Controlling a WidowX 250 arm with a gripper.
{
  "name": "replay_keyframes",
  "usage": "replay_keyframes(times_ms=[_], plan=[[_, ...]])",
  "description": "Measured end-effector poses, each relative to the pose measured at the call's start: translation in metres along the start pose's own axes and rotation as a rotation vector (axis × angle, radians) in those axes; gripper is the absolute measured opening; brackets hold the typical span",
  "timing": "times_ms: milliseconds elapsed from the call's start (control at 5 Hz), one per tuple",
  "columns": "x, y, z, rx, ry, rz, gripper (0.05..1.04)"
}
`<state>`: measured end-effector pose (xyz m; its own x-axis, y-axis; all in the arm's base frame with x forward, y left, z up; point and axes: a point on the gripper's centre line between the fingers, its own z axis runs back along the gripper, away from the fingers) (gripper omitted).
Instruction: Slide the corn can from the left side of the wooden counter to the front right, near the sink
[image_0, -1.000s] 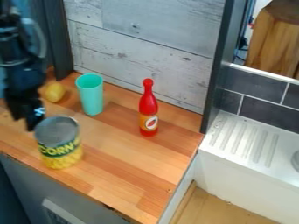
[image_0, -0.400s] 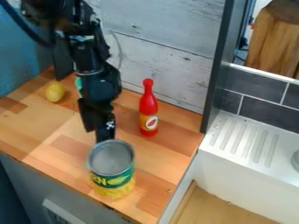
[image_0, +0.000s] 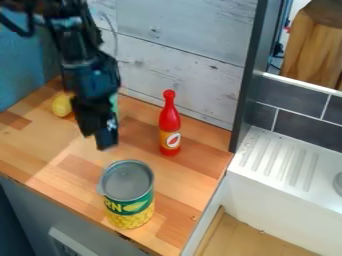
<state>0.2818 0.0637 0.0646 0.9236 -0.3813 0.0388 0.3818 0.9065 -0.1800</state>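
The black gripper (image_0: 99, 142) hangs over the left-middle of the wooden counter, up and to the left of the corn can (image_0: 128, 194) and apart from it. That can stands upright near the counter's front edge, its grey metal top facing up. Behind the gripper, a turquoise cup (image_0: 114, 106) is mostly hidden, only a strip of it showing. A yellow lemon (image_0: 62, 105) lies at the arm's left. To the right stands a red bottle (image_0: 170, 122) with an orange label.
The wooden counter (image_0: 175, 192) ends at a pale plank wall (image_0: 180, 65) behind. A dark upright post (image_0: 252, 80) rises at its right back corner. Beyond is a white sink unit (image_0: 280, 160) with a ridged drainboard, below dark tiles (image_0: 300, 125).
The corn can has shifted right and toward the front edge alongside the gripper, and now stands apart from it. Most recently the gripper has drawn back up and left from the can.
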Motion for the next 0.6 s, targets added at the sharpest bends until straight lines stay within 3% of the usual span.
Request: replay_keyframes(times_ms=[200, 400, 600], plan=[[0.000, 0.005, 0.031, 0.047, -0.075, 0.061, 1.001], [0.015, 0.006, 0.059, 0.100, -0.095, 0.081, 1.001], [0.034, -0.010, 0.070, 0.128, -0.082, 0.052, 1.001]])
